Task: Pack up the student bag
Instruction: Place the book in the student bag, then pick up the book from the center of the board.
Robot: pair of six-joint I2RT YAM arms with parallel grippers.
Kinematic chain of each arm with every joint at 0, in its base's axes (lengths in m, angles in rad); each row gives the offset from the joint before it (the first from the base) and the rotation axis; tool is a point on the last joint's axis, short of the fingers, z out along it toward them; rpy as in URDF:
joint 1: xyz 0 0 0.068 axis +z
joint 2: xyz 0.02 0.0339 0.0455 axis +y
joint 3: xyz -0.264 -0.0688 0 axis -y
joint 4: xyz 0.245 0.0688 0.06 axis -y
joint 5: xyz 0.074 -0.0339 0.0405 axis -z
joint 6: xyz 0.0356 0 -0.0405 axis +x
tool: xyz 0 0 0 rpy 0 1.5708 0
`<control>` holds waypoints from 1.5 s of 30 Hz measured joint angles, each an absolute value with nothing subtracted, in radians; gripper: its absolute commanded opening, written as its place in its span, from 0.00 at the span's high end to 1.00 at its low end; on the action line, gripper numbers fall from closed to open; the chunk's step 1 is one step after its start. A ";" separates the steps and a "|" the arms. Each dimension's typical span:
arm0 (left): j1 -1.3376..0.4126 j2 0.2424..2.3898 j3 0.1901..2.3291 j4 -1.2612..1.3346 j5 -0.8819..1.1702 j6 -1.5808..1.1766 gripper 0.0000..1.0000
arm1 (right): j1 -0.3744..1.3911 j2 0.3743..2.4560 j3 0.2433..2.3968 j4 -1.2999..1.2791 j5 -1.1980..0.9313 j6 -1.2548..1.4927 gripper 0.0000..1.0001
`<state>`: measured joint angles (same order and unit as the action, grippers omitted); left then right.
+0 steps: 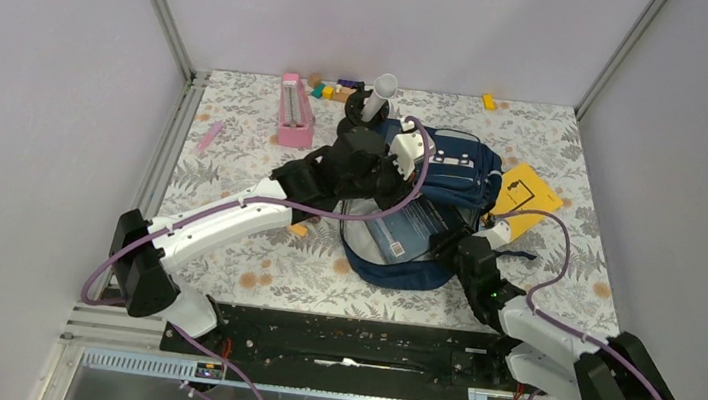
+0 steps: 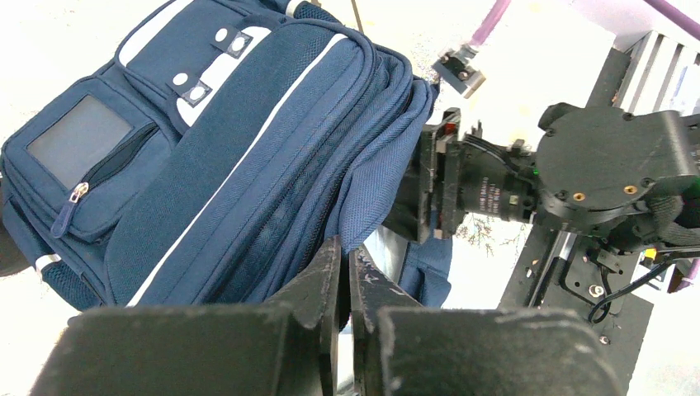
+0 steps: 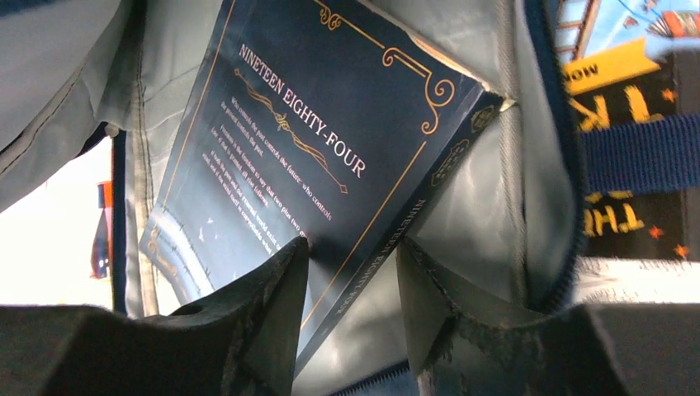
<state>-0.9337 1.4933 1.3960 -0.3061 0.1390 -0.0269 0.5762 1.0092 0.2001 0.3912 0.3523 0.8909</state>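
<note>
- The bag (image 1: 459,167) lies mid-counter (image 1: 256,139), its mouth gaping toward the arms with the grey lining showing.
- The left jaws are pinched tight on the navy flap at the opening's rim, holding it up.
- The right jaws stand about half open inside the mouth, straddling the lower edge of a book (image 3: 314,124); no firm clamp shows.
- Likely handling: soft, floppy fabric that sags and folds when let go; only the book adds stiffness and weight.
- Best holds: the zip rim, flap edge or a strap, not the slack panels.
</note>
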 measured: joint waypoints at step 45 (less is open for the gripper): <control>-0.897 1.493 1.394 -0.342 0.105 -0.088 1.00 | 0.129 0.474 0.366 -0.340 0.194 0.608 0.00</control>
<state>-0.8974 1.4933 1.3941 -0.3416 0.1055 -0.0883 0.1287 0.4736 0.3656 -0.3405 0.1940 0.6079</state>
